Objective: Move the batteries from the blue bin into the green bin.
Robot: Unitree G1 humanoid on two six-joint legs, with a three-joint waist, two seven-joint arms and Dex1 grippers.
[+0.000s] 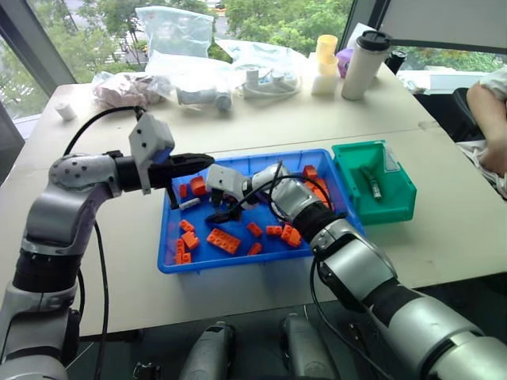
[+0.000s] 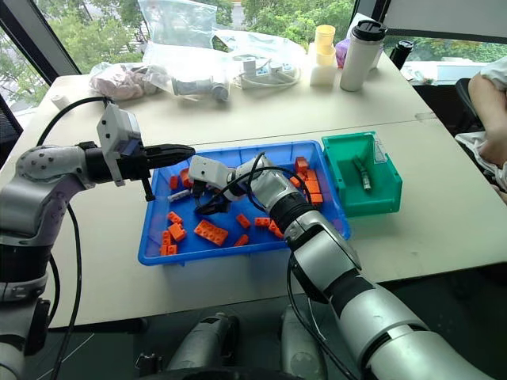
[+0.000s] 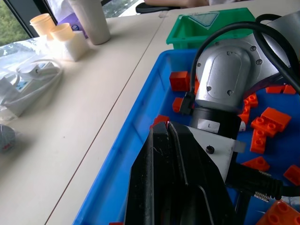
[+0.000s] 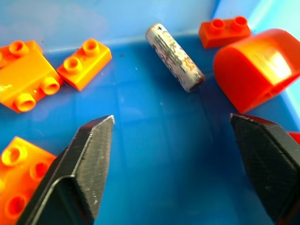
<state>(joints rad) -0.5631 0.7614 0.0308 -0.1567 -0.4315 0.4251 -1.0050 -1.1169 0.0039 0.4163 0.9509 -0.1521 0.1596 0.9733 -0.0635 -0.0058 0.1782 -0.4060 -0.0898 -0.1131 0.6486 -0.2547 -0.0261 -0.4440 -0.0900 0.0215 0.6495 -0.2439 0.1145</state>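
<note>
The right gripper [image 4: 171, 164], jaws spread wide and empty, faces a battery [image 4: 174, 57] lying diagonally ahead on the blue bin [image 4: 140, 122] floor.

The shallow bright-blue plastic bin [image 4: 154, 140] is showing a smooth, glossy floor that is catching soft reflections. The small silver-grey metal battery [image 4: 175, 64] is looking dull and scuffed, its wrap mottled and worn. The orange toy bricks [image 4: 85, 63] are gleaming as hard, shiny plastic. The right pincer [image 4: 176, 168] is presenting two matt black fingers [image 4: 82, 173] with a finely textured, grainy face. The small deep green bin [image 1: 392, 190] is appearing as smooth plastic with a slight sheen. The pale counter [image 1: 317, 119] is looking matt and even. The clear plastic bags [image 1: 174, 32] at the back are crinkling and glinting.
</note>
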